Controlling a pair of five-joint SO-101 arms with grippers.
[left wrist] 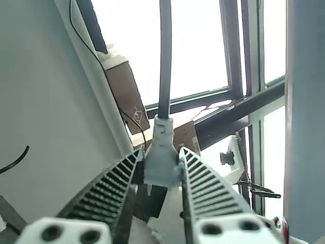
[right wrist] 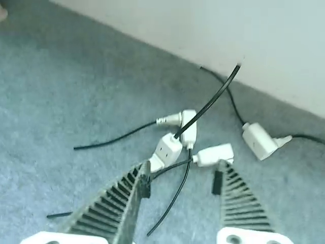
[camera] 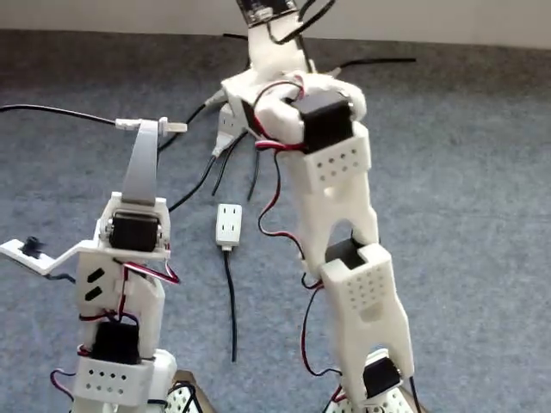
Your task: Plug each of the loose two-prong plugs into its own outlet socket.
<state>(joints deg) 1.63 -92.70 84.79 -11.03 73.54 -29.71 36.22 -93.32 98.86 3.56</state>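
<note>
White two-prong plug [left wrist: 161, 160] clenched between ribbed fingers [left wrist: 203, 188] of my left gripper [left wrist: 160, 155]. Grip on plug body, black cord [left wrist: 165, 61] running out past fingertips. High view: plug held up off grey carpet [camera: 465, 172], prongs pointing sideways. My right gripper [right wrist: 180, 175] about half open, grasping nothing, high over cluster of loose white plugs [right wrist: 167, 147]. Thin cord [right wrist: 179, 190] passes far below its jaws. White outlet strip [camera: 228, 222] flat on carpet between my two arms.
</note>
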